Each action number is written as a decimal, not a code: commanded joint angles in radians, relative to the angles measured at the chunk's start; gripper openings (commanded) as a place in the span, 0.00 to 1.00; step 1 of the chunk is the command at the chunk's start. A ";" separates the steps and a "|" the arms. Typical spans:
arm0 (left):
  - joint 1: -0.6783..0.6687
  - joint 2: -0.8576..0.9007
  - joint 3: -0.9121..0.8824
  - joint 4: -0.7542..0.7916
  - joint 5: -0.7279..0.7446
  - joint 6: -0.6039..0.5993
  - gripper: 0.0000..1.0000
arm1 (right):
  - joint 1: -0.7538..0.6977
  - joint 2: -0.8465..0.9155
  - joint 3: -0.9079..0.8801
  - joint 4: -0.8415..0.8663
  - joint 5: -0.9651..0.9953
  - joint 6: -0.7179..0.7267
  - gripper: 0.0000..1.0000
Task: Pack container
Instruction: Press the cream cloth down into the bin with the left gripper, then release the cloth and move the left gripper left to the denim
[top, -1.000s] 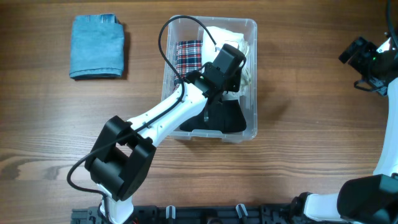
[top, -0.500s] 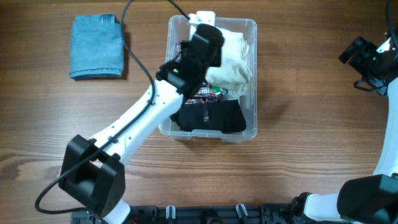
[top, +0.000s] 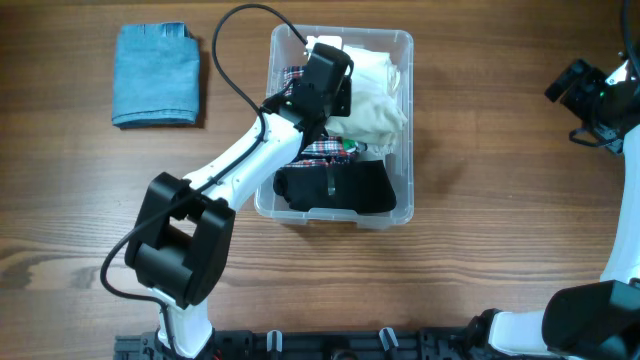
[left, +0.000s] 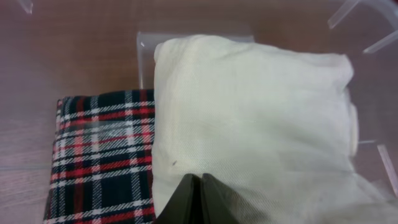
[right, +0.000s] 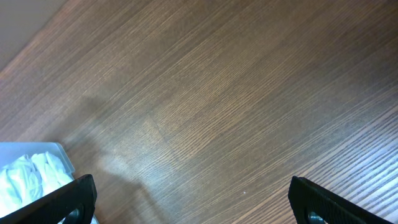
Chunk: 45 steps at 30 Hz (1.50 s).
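Cream cloth (left: 249, 106) touching the tips of the left gripper (left: 199, 188), pressed together with nothing evidently pinched, clear container (top: 340, 220) directly beneath; probably best to lift straight above the rim, then open while reaching left for the blue folded cloth (top: 157, 75); right gripper (right: 191, 202) spread, idle.

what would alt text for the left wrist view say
A folded cream cloth lies in the clear container beside a red-and-black plaid cloth at frame left. The left gripper, shut, points at the cream cloth from the bottom edge.
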 joint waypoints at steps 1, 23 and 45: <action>-0.009 0.059 -0.010 -0.042 0.059 0.010 0.08 | 0.001 0.008 0.012 0.003 0.003 0.008 1.00; 0.405 -0.357 -0.007 -0.360 -0.073 0.167 1.00 | 0.001 0.008 0.012 0.003 0.003 0.008 1.00; 0.736 0.002 -0.007 -0.097 -0.021 0.168 0.04 | 0.001 0.008 0.012 0.003 0.003 0.009 1.00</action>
